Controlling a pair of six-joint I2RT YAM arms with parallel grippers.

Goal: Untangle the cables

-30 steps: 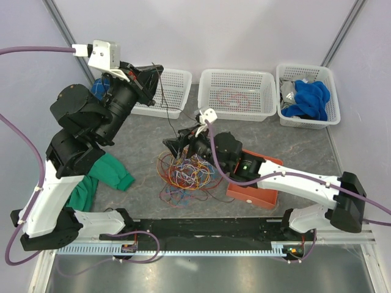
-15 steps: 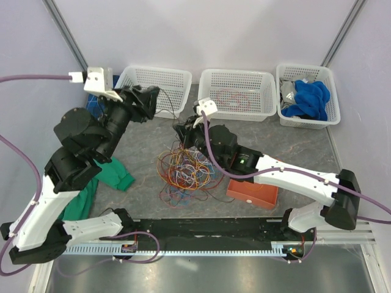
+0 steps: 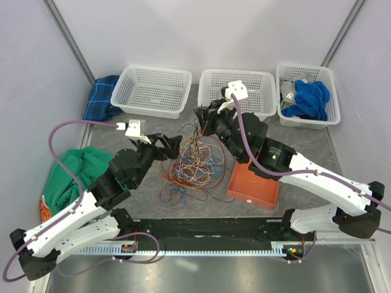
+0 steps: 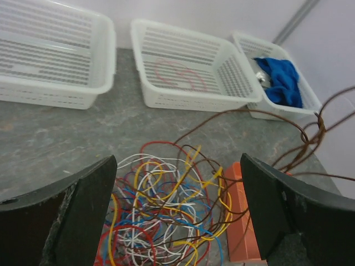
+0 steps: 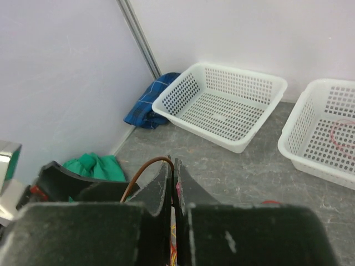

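Note:
The cables (image 3: 190, 166) lie as a many-coloured tangle on the grey table, seen close up in the left wrist view (image 4: 166, 210). My left gripper (image 3: 176, 151) is well above the tangle's left edge, open wide, and its fingers (image 4: 83, 216) hold nothing. My right gripper (image 3: 201, 119) is above the tangle's far side, shut on a brown cable (image 5: 145, 166) that arches out of its tips (image 5: 174, 166). Brown strands (image 4: 260, 113) curve loosely from the pile up to the right.
Three white baskets stand along the back: left (image 3: 153, 91), middle (image 3: 237, 93) with a red loop inside, and right (image 3: 307, 96) with blue cloth. An orange tray (image 3: 252, 183) sits right of the tangle. Green cloth (image 3: 79, 168) and a blue plaid cloth (image 3: 101, 97) lie at the left.
My left arm came down from beside the left basket toward the tangle and opened its jaws. My right gripper shut on a brown cable and lifted it toward the middle basket.

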